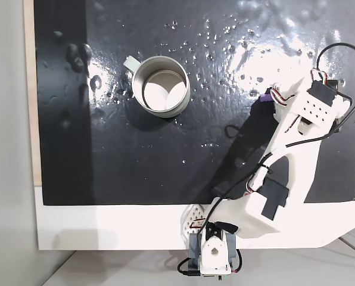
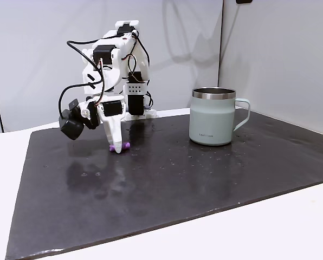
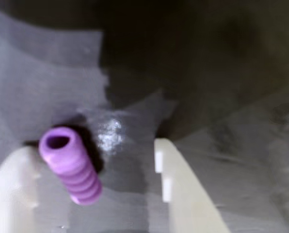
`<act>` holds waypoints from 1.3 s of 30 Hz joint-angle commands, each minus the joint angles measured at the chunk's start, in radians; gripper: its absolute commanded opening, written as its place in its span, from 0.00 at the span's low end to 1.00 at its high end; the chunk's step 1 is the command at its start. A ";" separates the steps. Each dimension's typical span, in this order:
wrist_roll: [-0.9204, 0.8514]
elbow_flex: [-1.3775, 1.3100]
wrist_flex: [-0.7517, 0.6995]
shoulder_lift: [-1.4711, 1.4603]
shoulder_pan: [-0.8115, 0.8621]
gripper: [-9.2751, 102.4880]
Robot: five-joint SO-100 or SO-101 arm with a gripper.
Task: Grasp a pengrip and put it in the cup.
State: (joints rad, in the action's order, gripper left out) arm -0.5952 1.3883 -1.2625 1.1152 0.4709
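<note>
- Gripper (image 3: 93, 187): in the wrist view its two pale fingers (image 3: 181, 189) are standing apart with a clear gap, down at the mat, one on each side of the pengrip. The jaws are parted and are not pinching anything; the left-hand finger in that view is sitting just beside the pengrip, and whether it is touching cannot be told.
- Gripper, in a fixed view (image 2: 114, 142): the tip is pointing down at the mat with the pengrip at its foot.
- Pengrip (image 3: 69, 165): a small purple ribbed tube, lying on its side on the mat, its open end facing the camera in the wrist view. It is lying nearer the left-hand finger than the right-hand one.
- Pengrip, in a fixed view (image 2: 120, 147): resting on the mat directly under the gripper tip, well apart from the cup. In a fixed view from above (image 1: 265, 96) a purple bit is peeking out beside the arm's white head.
- Cup (image 2: 213, 116): a pale metal mug with a silvery rim, standing upright on the mat, its handle pointing right in that view. From above (image 1: 161, 85) its pale inside is showing and its handle tab is pointing to the upper left.
- Mat (image 1: 165, 161): a dark, shiny sheet speckled with bright spots, lying on a white table (image 2: 259, 233).
- Arm (image 1: 296, 149): white printed body with black motors and dark cables, reaching over the mat's right side in the fixed view from above.
</note>
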 commanded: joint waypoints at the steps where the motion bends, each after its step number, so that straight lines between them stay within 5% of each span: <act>1: 0.015 -0.057 -0.015 -0.011 -0.015 0.20; 7: 0.015 -0.086 -0.014 -0.049 -0.009 0.09; 29: 0.163 -0.425 -0.417 0.439 -0.161 0.08; 39: 0.256 -0.589 -0.425 0.509 -0.411 0.08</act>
State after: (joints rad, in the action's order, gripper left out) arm -0.3789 0.9066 -1.6828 1.5877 0.1565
